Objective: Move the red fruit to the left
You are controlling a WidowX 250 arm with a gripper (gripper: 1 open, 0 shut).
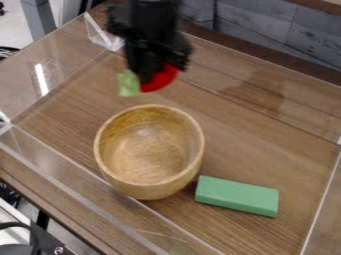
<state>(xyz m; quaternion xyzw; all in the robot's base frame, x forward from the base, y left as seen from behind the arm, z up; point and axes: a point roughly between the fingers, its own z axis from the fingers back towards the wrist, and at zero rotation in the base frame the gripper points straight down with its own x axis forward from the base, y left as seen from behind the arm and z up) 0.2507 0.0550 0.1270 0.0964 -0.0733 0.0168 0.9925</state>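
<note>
The red fruit (160, 79), small and glossy with a light-green leafy top (128, 85), hangs in the air above the wooden table. My black gripper (155, 72) is shut on it from above, pointing steeply down. It sits at the upper left of the view, just behind and above the far rim of the wooden bowl (150, 149). The fingertips are partly hidden by the fruit.
A flat green rectangular block (237, 194) lies at the front right of the bowl. Clear acrylic walls (54, 70) surround the wooden table, with a clear bracket (104, 32) at the back left corner.
</note>
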